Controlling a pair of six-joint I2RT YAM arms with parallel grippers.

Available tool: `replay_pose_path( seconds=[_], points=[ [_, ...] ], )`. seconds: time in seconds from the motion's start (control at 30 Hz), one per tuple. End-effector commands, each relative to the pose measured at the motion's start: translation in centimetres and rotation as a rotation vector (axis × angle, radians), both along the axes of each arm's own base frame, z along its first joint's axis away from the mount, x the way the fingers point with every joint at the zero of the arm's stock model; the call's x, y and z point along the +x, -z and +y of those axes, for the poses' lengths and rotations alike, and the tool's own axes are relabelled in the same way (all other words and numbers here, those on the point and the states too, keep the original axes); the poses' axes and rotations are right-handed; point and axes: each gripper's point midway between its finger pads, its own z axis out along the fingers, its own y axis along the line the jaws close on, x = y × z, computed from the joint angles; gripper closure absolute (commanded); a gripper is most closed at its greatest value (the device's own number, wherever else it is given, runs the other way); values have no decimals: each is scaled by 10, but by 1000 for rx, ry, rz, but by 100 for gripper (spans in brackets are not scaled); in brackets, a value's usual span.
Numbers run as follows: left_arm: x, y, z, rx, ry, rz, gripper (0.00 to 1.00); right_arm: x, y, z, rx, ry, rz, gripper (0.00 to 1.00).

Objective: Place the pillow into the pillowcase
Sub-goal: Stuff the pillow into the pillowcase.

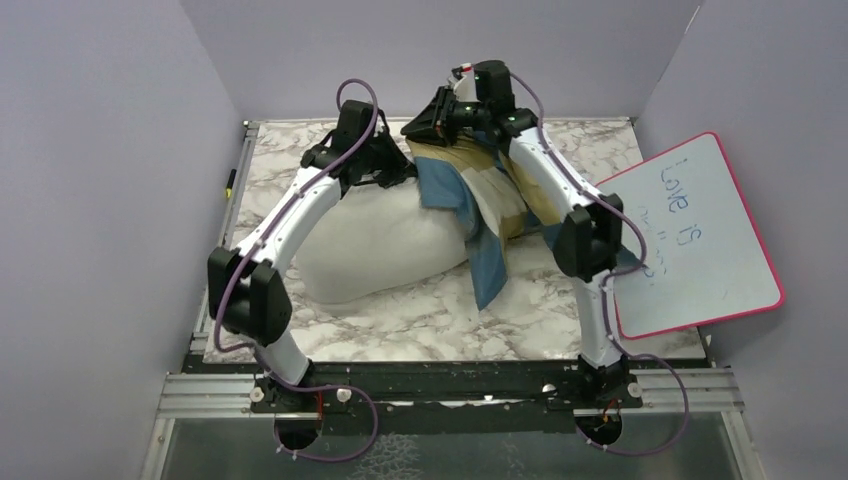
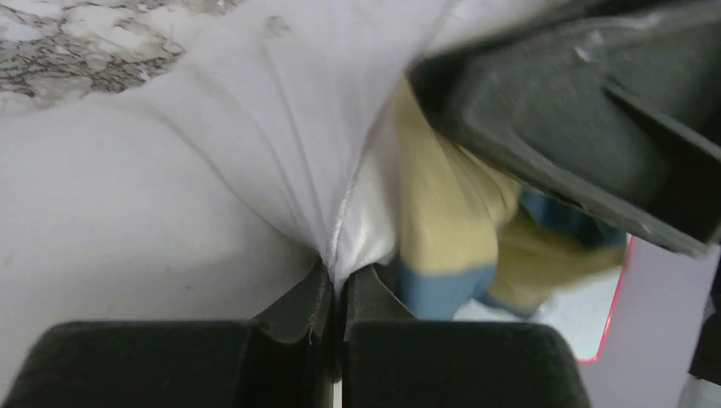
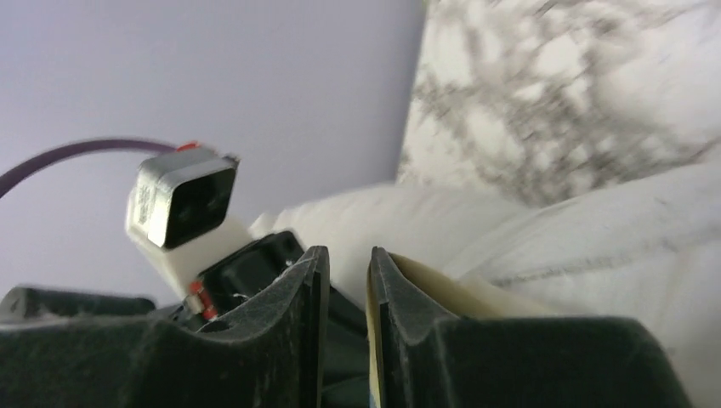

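L gripper (image 2: 337, 280) pinches the pillow (image 1: 375, 245) seam at its 1 o'clock corner, prob. to anchor it. Pillow lies mid marble table (image 1: 420, 325), with the pillowcase (image 1: 480, 195) draped over its 2 o'clock end. R gripper (image 3: 344, 265) is narrowly apart, holding nothing.

Right end of pillow (image 1: 380, 245) under pillowcase (image 1: 480, 200); whiteboard (image 1: 720, 250)'s lower writing perhaps illegible.

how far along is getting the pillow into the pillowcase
Early stage. Done: the pillowcase is draped over one end of the pillow. In hand: the left gripper is shut on a pinch of pillow fabric; the right gripper is slightly open beside the pillowcase's tan edge. To do: most of the pillow lies bare and must go inside.
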Motion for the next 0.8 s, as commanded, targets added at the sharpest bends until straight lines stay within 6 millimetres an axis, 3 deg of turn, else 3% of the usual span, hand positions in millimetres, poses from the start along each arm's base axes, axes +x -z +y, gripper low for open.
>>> replay_pose_path(
  seconds=[0.0,0.1,0.2,0.33,0.4,0.47,0.63,0.77],
  points=[
    [47,35,-18,-169,12,71,91,71,26,6,-47,149,-76,68],
    [79,52,-1,-151,-12,92,80,95,36,-14,-49,213,-44,59],
    [102,58,36,-58,-89,77,60,103,36,-52,-96,305,-78,54],
    [120,42,95,104,-253,-5,40,100,18,-94,-143,355,-153,49],
    [121,27,113,131,-297,-38,24,95,10,-109,-193,351,-215,46],
    [120,11,115,132,-277,-75,15,87,3,-119,-261,339,-283,43],
    [97,-25,100,131,-165,-162,16,52,-3,-138,-394,285,-351,45],
    [73,-37,79,118,-97,-195,16,9,2,-143,-458,245,-379,49]
  ],
)
